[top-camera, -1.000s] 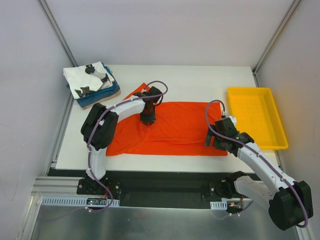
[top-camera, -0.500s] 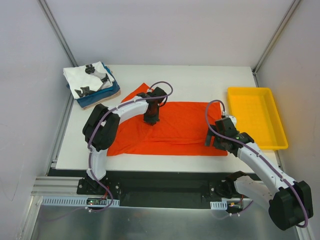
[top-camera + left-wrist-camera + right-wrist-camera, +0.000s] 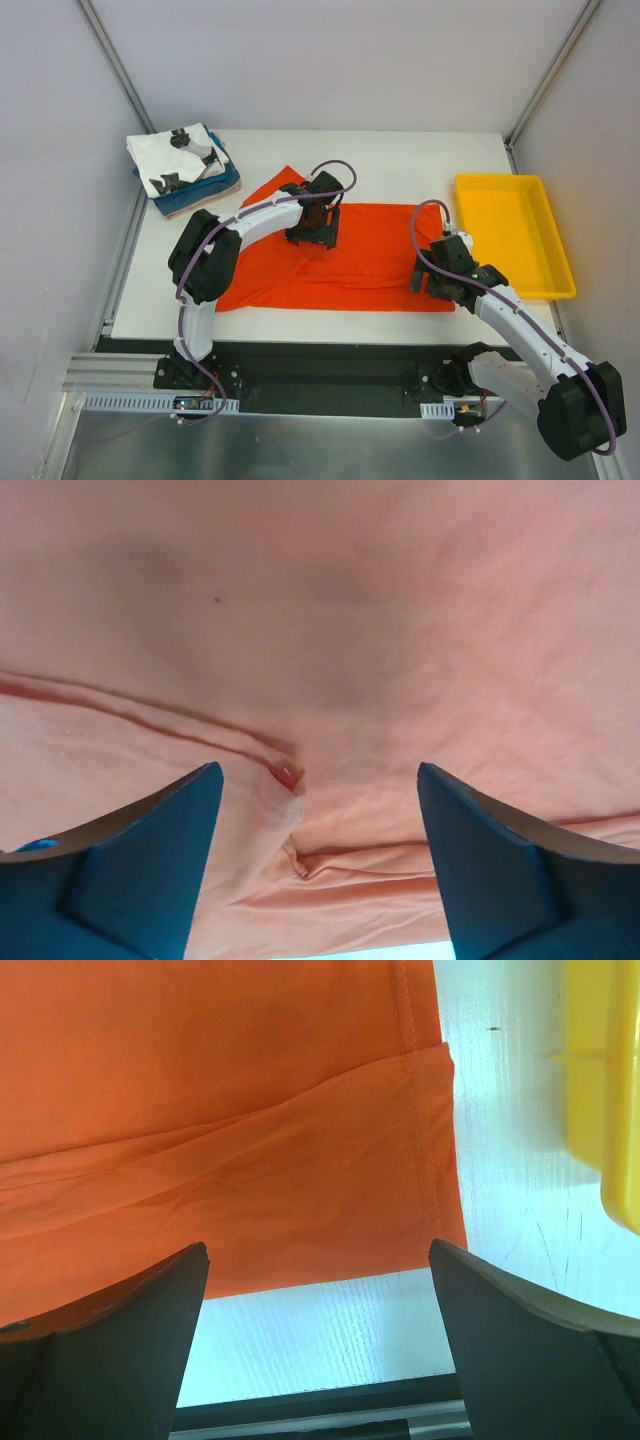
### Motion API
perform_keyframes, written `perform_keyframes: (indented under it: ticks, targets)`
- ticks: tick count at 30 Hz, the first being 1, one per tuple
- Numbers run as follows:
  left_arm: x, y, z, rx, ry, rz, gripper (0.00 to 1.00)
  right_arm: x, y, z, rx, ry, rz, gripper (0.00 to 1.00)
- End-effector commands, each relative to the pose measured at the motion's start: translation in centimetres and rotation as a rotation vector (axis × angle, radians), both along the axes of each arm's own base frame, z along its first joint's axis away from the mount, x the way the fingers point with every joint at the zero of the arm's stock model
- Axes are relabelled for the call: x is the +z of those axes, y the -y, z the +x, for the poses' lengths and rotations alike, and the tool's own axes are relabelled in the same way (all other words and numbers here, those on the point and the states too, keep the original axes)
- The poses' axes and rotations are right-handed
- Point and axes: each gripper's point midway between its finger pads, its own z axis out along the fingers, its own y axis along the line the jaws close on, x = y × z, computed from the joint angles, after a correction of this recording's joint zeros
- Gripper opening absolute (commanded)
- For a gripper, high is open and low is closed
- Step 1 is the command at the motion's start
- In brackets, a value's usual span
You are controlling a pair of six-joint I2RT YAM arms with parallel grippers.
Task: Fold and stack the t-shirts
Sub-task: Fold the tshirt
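Jaws on both arms stood open and empty, the left pair low over a crease in the orange-red tee (image 3: 370, 262), spread flat on the bench (image 3: 400, 160) for folding, the right pair over its near-right corner.

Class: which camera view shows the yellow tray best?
The top external view: the whole yellow tray lies in frame, rim and floor visible. The right wrist view catches only a strip of its wall at the picture's right edge. The left wrist view shows none of it, only the orange t-shirt.
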Motion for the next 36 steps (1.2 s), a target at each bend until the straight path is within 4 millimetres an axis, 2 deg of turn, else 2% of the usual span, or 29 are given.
perform_keyframes:
  ticks: [1,4,5,7,8,9,10,11,12,14,15,17,18,21,23,24,25,26,29,33,36]
  targets:
    - [2.8,0.6,0.1,-0.025,0.040,-0.031,0.89,0.2,0.5,0.1,-0.004,0.010,-0.027,0.97]
    - [4.8,0.1,0.0,-0.027,0.086,-0.044,0.99,0.4,0.3,0.3,-0.003,0.012,-0.017,0.97]
    - [6.3,-0.5,0.1,-0.023,0.126,-0.040,0.99,0.3,0.1,0.2,0.001,0.004,-0.010,0.97]
    - [7.4,-2.3,0.2,0.019,0.184,0.007,0.99,0.5,-0.4,0.4,0.006,0.008,0.010,0.97]
    - [9.2,-3.1,0.2,0.040,0.225,-0.011,0.99,0.5,-0.8,0.4,0.015,0.002,0.025,0.97]
    - [9.8,-3.6,0.1,0.055,0.244,-0.013,0.99,0.6,-1.0,0.7,0.015,0.008,0.037,0.97]
    - [9.6,-4.5,-0.5,0.075,0.248,0.001,0.99,0.6,-1.1,0.7,0.015,0.006,0.043,0.97]
    - [10.9,-5.3,-0.7,0.099,0.277,-0.017,0.99,0.5,-1.4,0.7,0.021,-0.004,0.052,0.97]
    - [10.9,-5.9,-1.0,0.117,0.282,-0.014,0.99,0.5,-1.7,1.0,0.020,0.000,0.063,0.97]
    - [10.2,-7.6,-1.9,0.166,0.277,-0.004,0.99,0.6,-2.5,1.4,0.035,0.000,0.094,0.97]
    - [8.9,-8.4,-2.7,0.180,0.250,0.013,0.99,0.4,-2.9,1.9,0.040,-0.001,0.101,0.97]
    - [7.9,-9.0,-3.3,0.215,0.218,-0.003,0.99,0.5,-3.5,2.5,0.045,-0.011,0.118,0.97]
    - [7.3,-9.7,-3.3,0.243,0.201,-0.008,0.99,-0.1,-3.8,2.8,0.045,-0.034,0.119,0.97]
    - [4.6,-11.2,-4.7,0.296,0.130,-0.032,0.99,-0.7,-4.6,4.2,0.042,-0.042,0.125,0.97]
    - [4.3,-11.1,-4.6,0.310,0.133,-0.093,0.99,-0.6,-4.6,5.3,0.030,-0.041,0.104,0.97]
    - [3.2,-12.0,-5.1,0.334,0.110,-0.094,0.99,-0.7,-4.6,5.7,0.031,-0.045,0.095,0.97]
    - [3.2,-12.1,-5.0,0.341,0.116,-0.122,0.99,-1.7,-4.7,5.9,0.030,-0.080,0.080,0.97]
    - [2.9,-12.1,-5.1,0.345,0.108,-0.143,0.99,-1.5,-4.8,6.6,0.029,-0.072,0.075,0.97]
    - [1.8,-12.7,-5.2,0.371,0.103,-0.182,0.99,-2.8,-5.1,7.6,0.023,-0.119,0.062,0.97]
    - [-0.2,-13.6,-5.5,0.394,0.070,-0.142,0.99,-4.1,-5.5,7.7,0.024,-0.170,0.072,0.97]
    - [-2.0,-14.4,-6.4,0.431,0.019,-0.113,0.99,-5.3,-5.4,6.8,0.017,-0.208,0.068,0.97]
